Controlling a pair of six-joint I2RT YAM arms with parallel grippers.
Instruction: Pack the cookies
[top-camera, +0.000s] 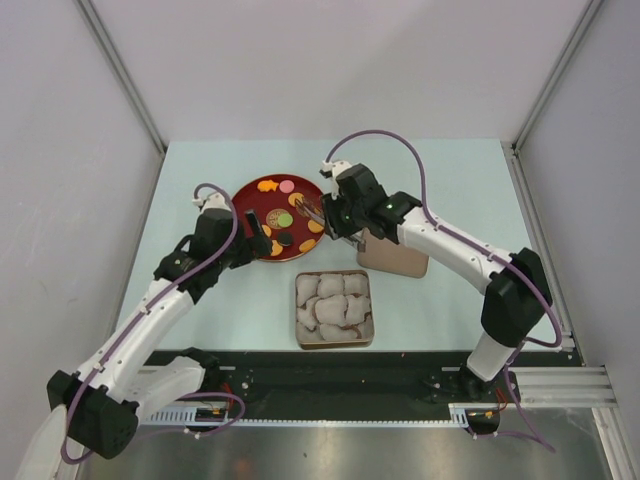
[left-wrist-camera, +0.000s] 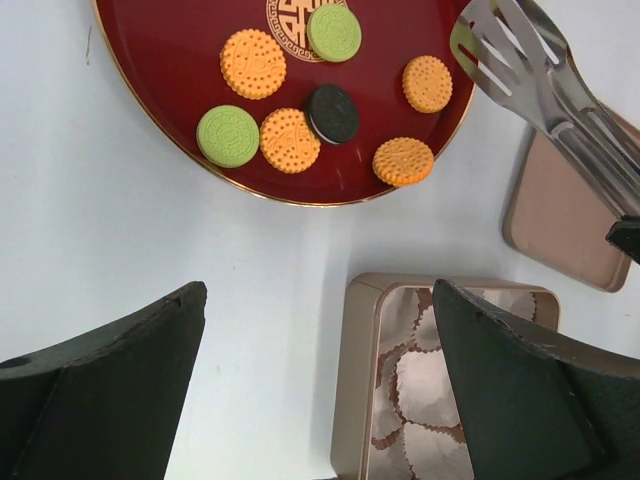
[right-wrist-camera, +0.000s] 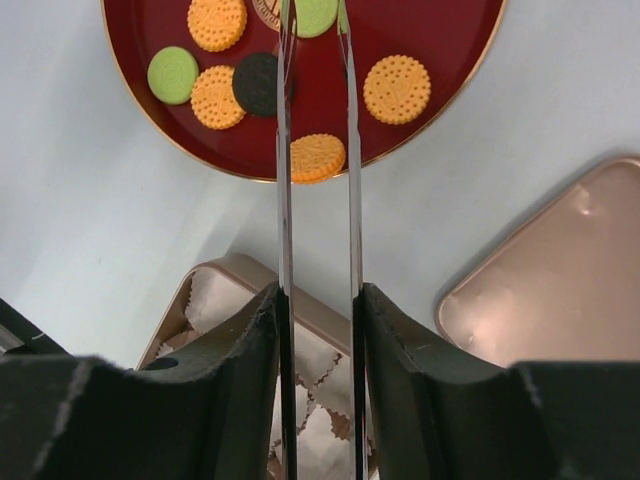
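The tongs (right-wrist-camera: 283, 150) are clamped between the fingers of the right gripper (right-wrist-camera: 318, 310), their blades parted and empty above the red plate (right-wrist-camera: 440, 60). The cookies (right-wrist-camera: 397, 89) lie on that plate, toward the table's far edge; none is seen in the tin (left-wrist-camera: 362, 330) nearer the front edge. The left gripper (left-wrist-camera: 315, 300) is spread wide, with nothing held. Picking is judged to be the step in hand: the blades are to be lowered round one cookie and squeezed.

- Light was bright, even, from overhead; shadows on the desk (top-camera: 450, 180) were soft.
- Mild glare showed on the tin lid (right-wrist-camera: 560, 290) and tongs (left-wrist-camera: 525, 55).
- Wrist-view fingers (left-wrist-camera: 100, 390) were dark, slightly soft; cookies (left-wrist-camera: 290, 140) sharp.
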